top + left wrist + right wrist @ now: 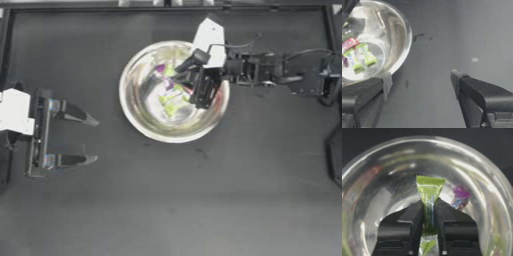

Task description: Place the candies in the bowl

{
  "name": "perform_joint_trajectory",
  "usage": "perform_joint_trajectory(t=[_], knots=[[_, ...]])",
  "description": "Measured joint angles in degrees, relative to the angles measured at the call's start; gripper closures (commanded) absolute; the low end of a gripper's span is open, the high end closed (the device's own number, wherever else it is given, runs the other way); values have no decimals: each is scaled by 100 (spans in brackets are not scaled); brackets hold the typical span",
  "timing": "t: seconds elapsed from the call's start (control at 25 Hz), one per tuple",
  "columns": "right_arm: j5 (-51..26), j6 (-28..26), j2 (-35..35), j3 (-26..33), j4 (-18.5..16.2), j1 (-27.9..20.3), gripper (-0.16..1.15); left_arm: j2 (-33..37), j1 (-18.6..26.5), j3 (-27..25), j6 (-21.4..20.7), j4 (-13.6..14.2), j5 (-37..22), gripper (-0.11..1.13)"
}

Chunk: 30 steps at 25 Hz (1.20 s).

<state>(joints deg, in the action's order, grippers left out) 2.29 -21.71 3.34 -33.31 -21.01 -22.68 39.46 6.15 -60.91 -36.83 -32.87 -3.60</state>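
Note:
The shiny silver bowl (135, 116) sits at the table's upper middle. My right gripper (192, 86) reaches in from the right and hovers over the bowl's inside, shut on a lime-green candy (429, 190) that stands upright between its jaws. Inside the bowl (489, 178) a purple candy (459, 196) lies beyond the held one. The left wrist view shows two green candies (364, 53) and a red one (348, 44) on the bowl's floor (406, 40). My left gripper (95, 140) is parked at the left edge, open and holding nothing.
The dark table (200, 200) stretches bare below and to the left of the bowl. The right arm's links and cables (280, 72) run along the upper right. A raised frame (167, 6) borders the table's far edge.

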Motion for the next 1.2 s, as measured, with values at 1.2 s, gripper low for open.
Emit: perform_joint_trajectory(t=[1.2], knots=[[-255, -26, -1661, -800, -9, 826, -2, 0, 0, 0, 62, 0, 44, 2]])
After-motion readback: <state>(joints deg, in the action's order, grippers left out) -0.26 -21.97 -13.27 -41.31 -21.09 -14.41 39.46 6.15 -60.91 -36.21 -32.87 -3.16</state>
